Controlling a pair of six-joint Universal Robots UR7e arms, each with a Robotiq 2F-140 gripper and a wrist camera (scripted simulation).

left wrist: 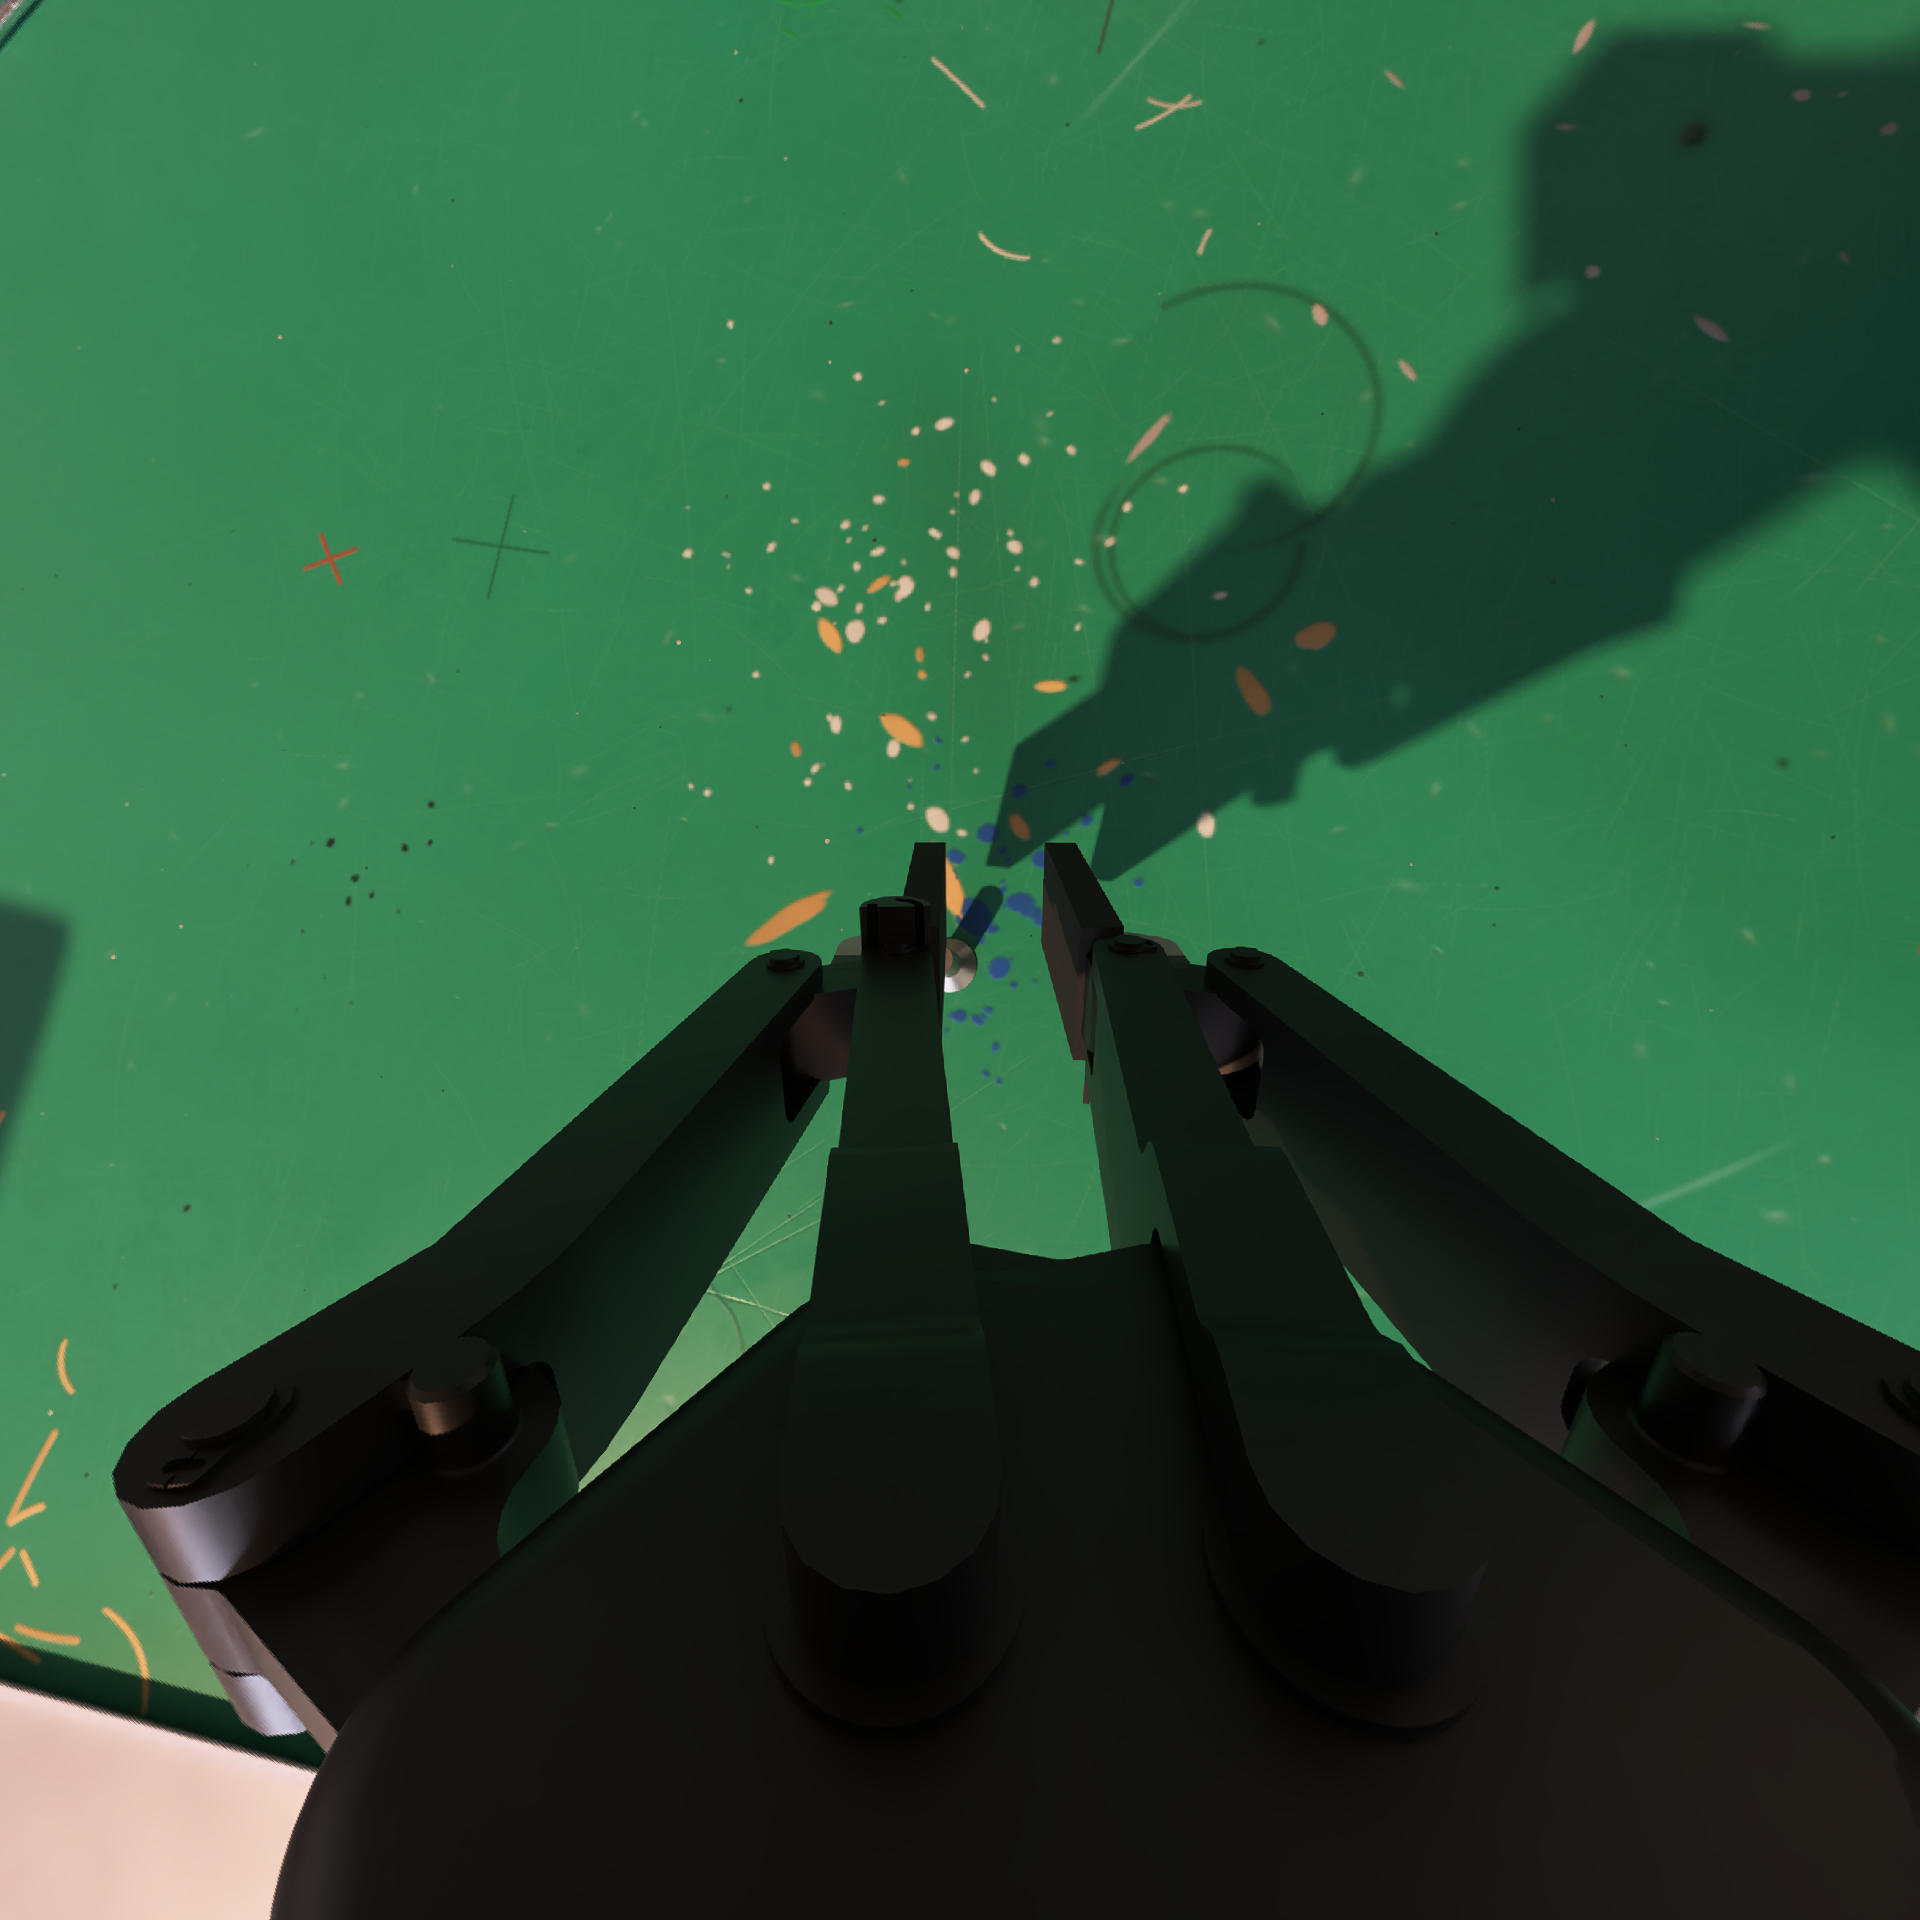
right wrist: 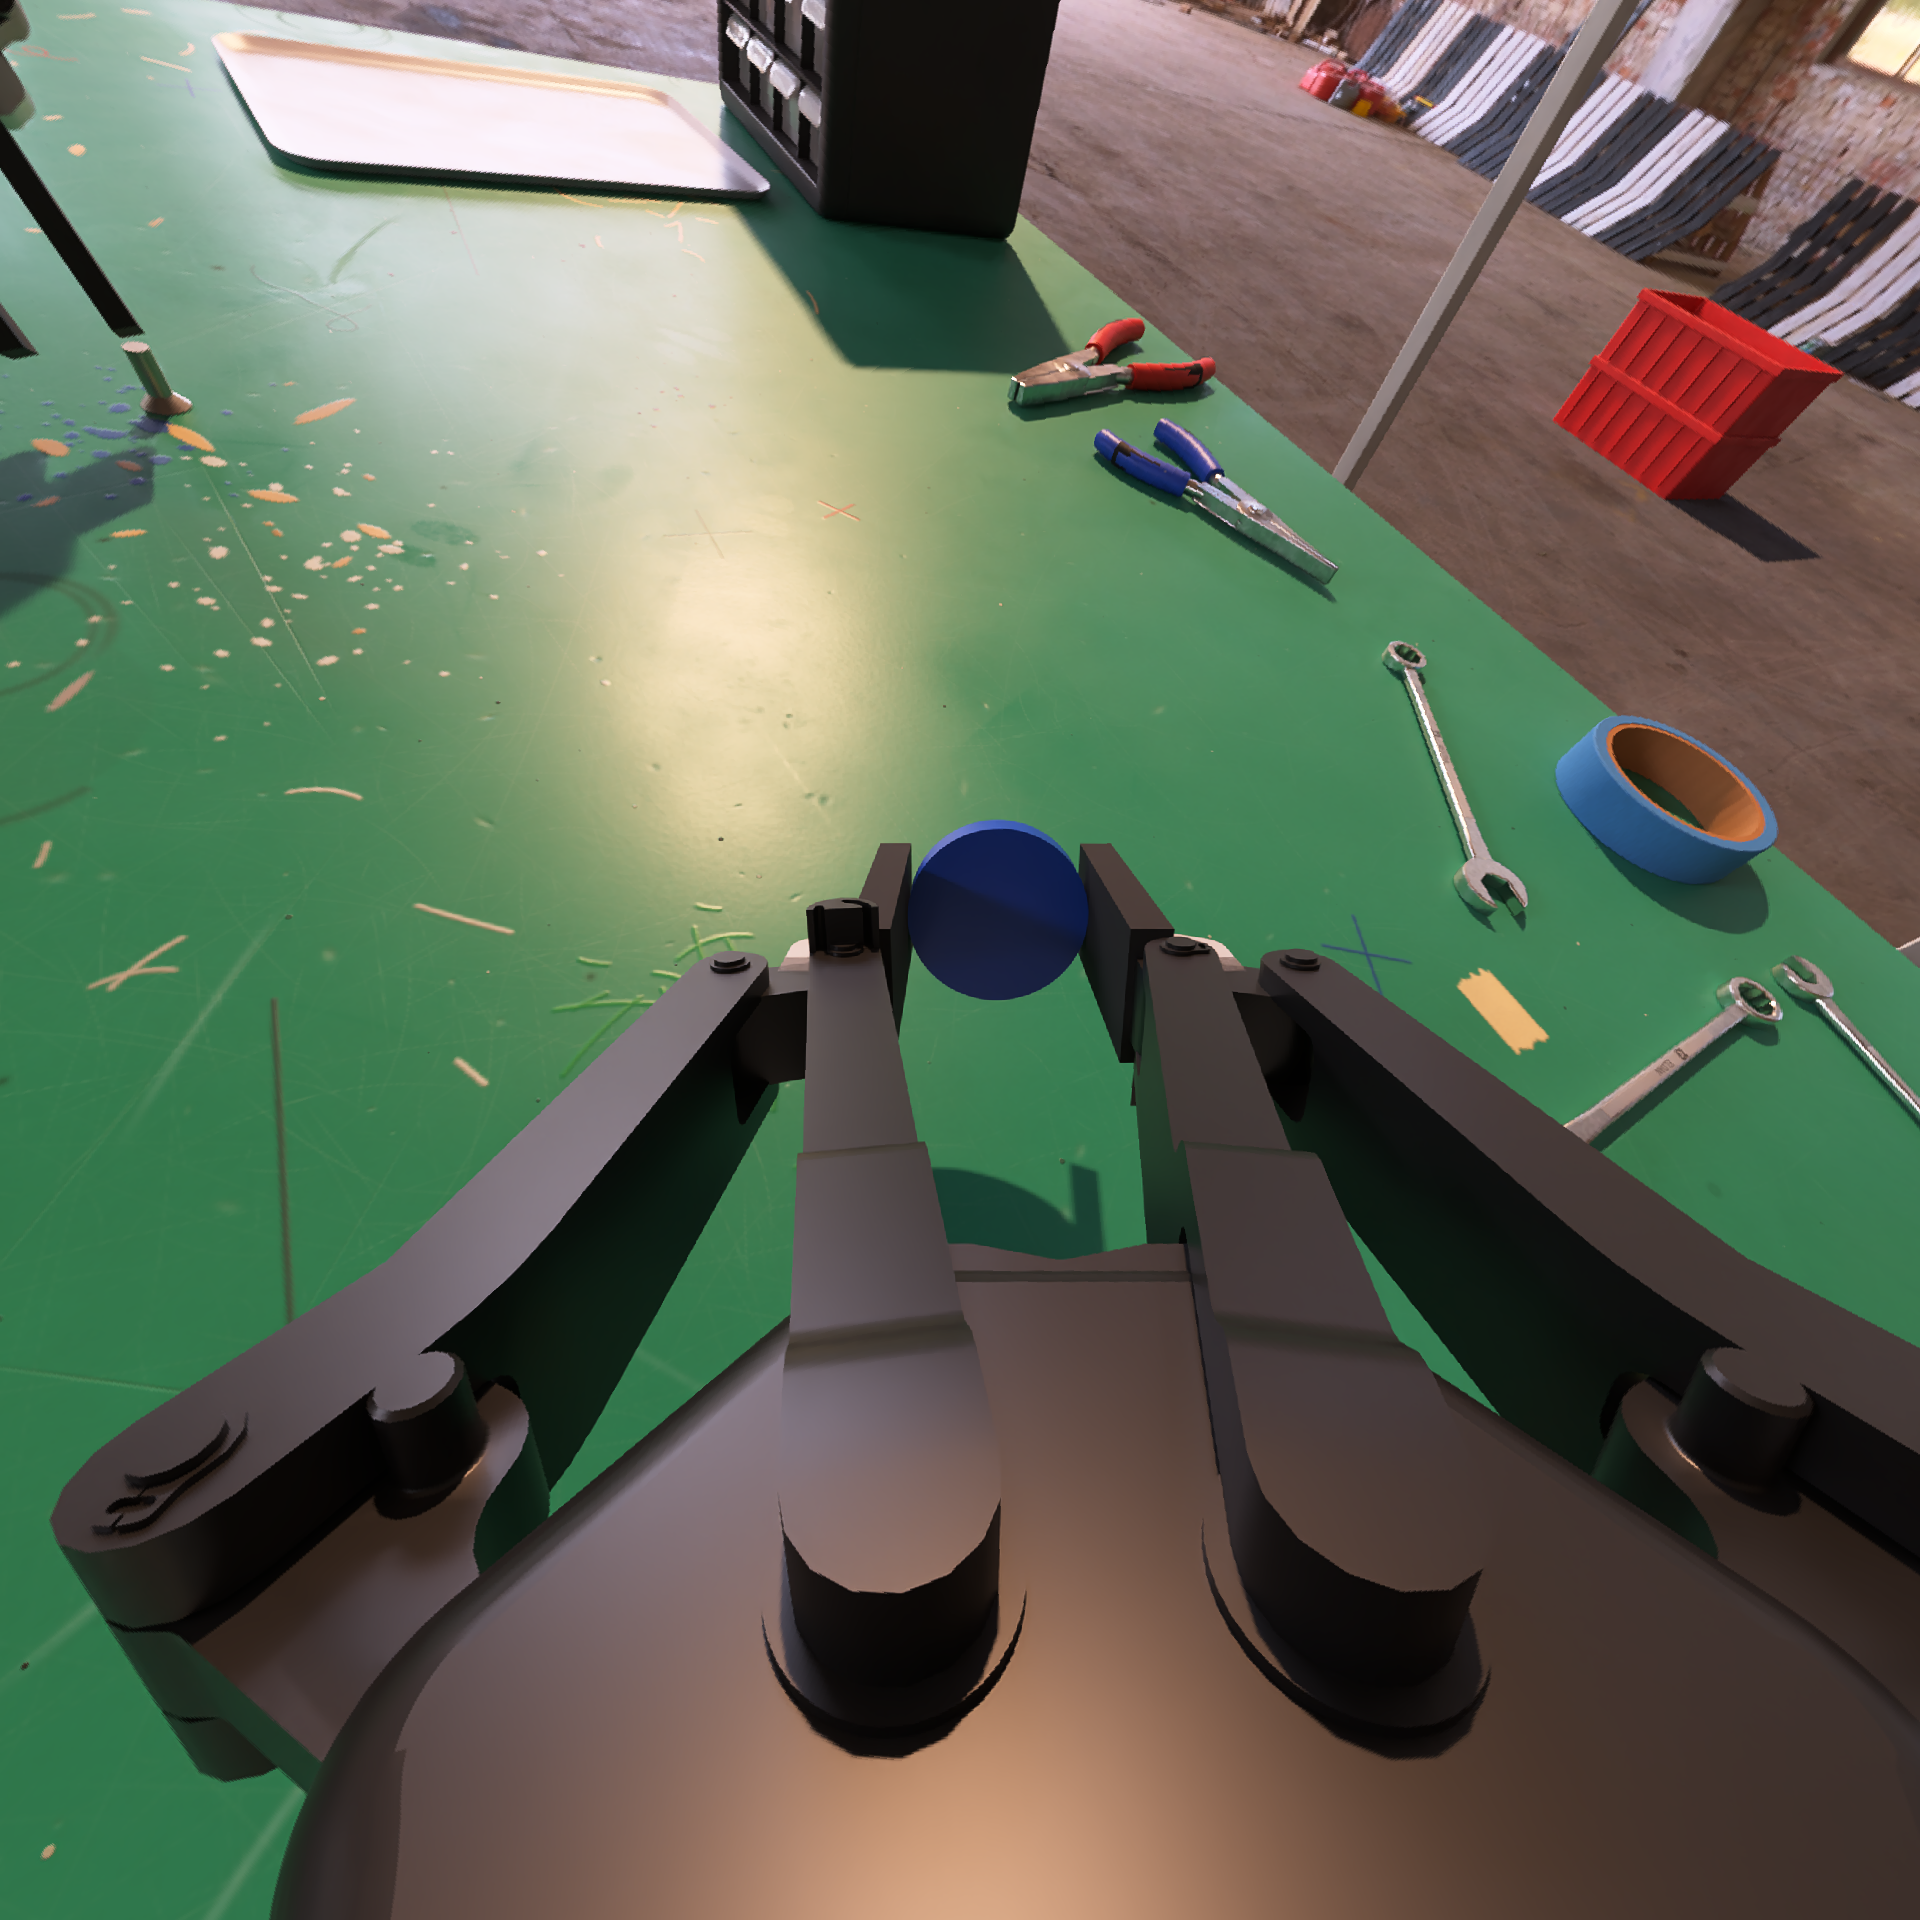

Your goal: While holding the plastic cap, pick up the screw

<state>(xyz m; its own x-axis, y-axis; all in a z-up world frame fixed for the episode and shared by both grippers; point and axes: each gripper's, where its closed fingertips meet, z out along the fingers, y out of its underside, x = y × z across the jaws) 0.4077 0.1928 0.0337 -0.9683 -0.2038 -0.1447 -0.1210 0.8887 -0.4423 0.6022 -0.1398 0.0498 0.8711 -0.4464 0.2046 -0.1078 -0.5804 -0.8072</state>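
My right gripper [right wrist: 995, 868] is shut on a round blue plastic cap [right wrist: 997, 914] and holds it above the green mat [right wrist: 727, 675]. A small silver screw [right wrist: 156, 379] stands head down on the mat at the far left, among paint specks. In the left wrist view the screw [left wrist: 961, 961] sits between my left gripper's fingers, close to the left finger [left wrist: 925, 904]. My left gripper [left wrist: 995, 868] is open with a narrow gap, low over the mat [left wrist: 416, 727]. Its thin black finger [right wrist: 68, 249] shows just above the screw in the right wrist view.
A metal tray [right wrist: 488, 114] and a black drawer box [right wrist: 883, 104] stand at the far end. Red pliers [right wrist: 1112, 369], blue pliers [right wrist: 1205, 488], a wrench [right wrist: 1449, 774], a blue tape roll [right wrist: 1662, 800] and two more wrenches [right wrist: 1683, 1060] lie along the right edge.
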